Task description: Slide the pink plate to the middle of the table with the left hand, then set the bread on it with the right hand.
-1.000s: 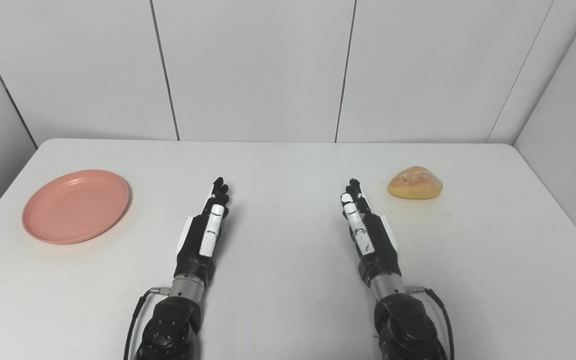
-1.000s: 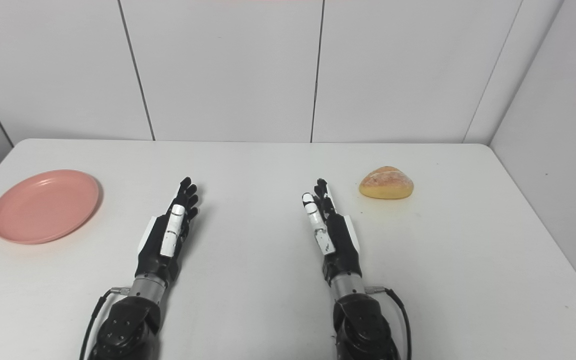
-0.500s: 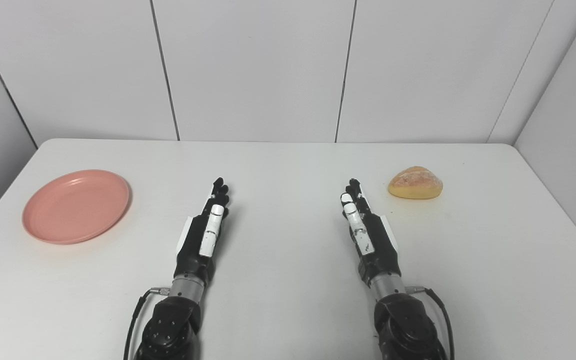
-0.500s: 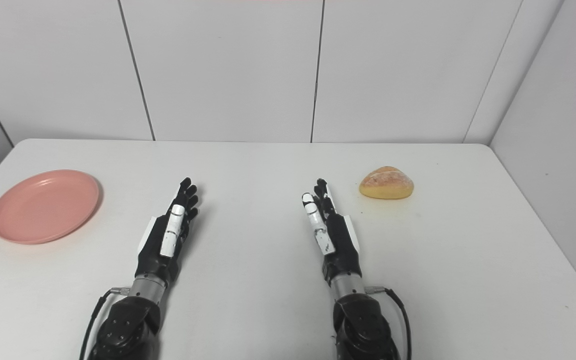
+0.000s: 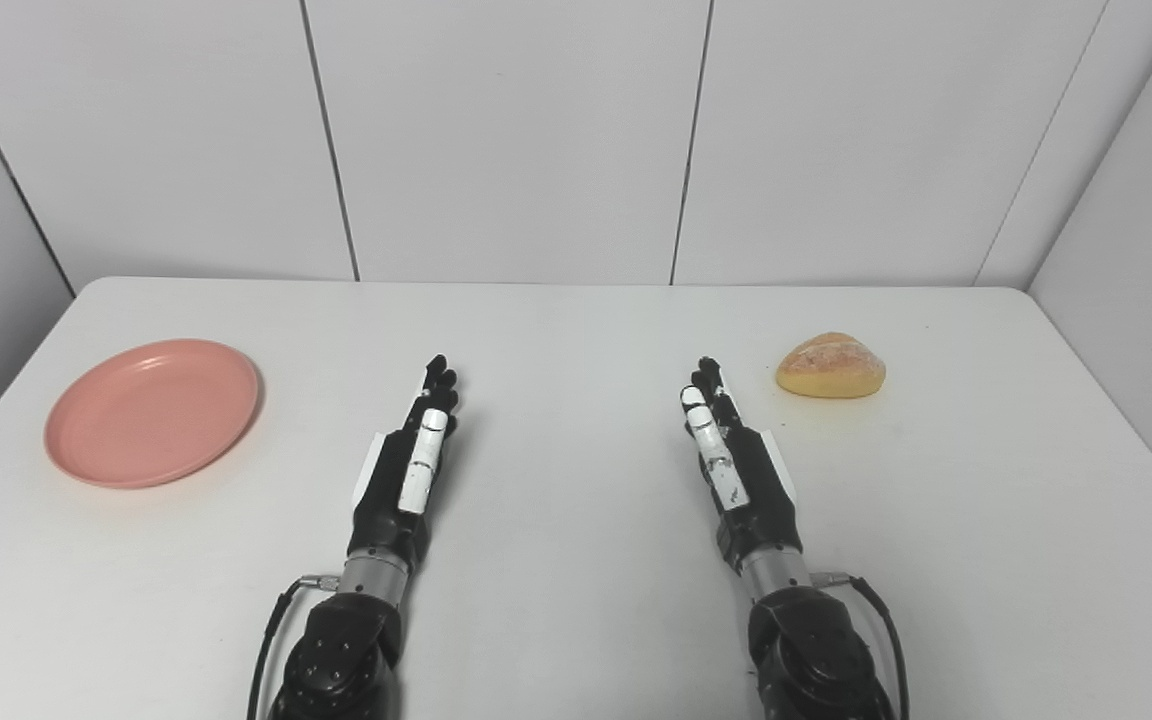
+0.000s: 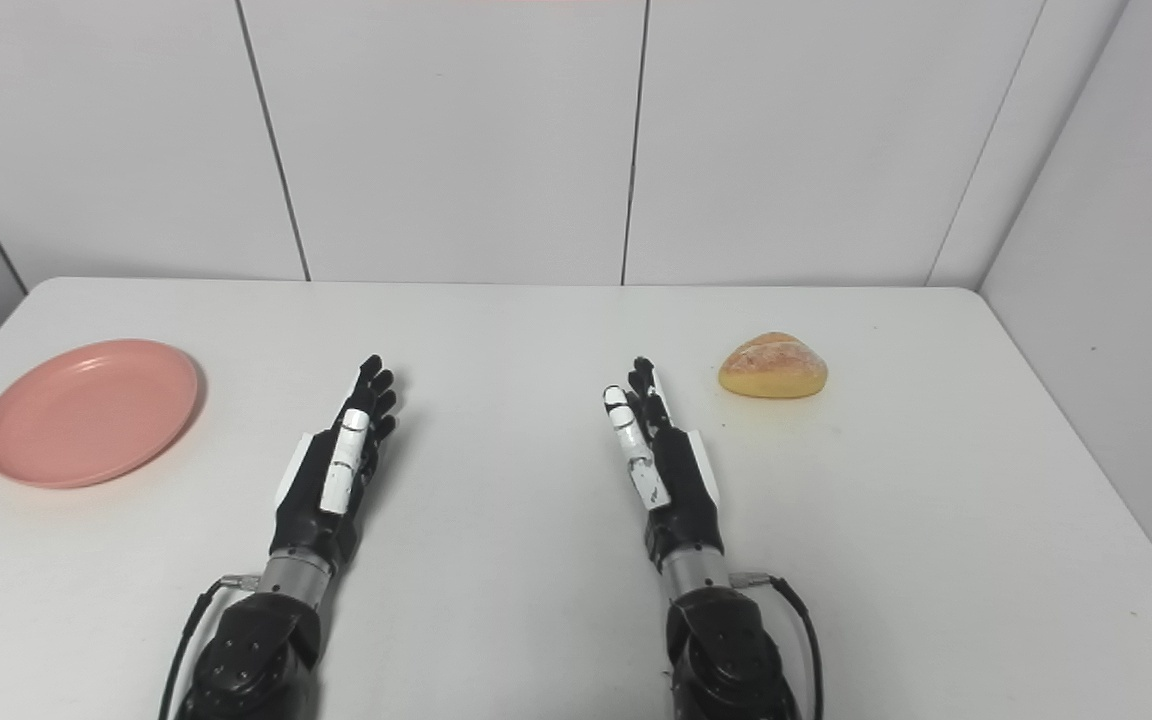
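Lying near the table's [image 5: 576, 620] left edge, the pink plate [image 5: 152, 411] sits well off to the left of the left hand [image 5: 410, 470], a little farther back than the hand's middle and about level with its fingertips. That hand rests flat-ish over the table with its fingers straight and together, pointing away from the robot, holding nothing. The coming move looks to turn on this sideways offset: the hand would need to travel left to reach the plate's near rim, then draw it rightward toward the bare middle between the two hands. The right hand [image 5: 736, 465] is likewise extended and empty, fingers straight. The bread [image 5: 830, 365] lies just beyond and to the right of its fingertips, near but not touching, its long axis running left to right, so the right hand is plainly the nearer one
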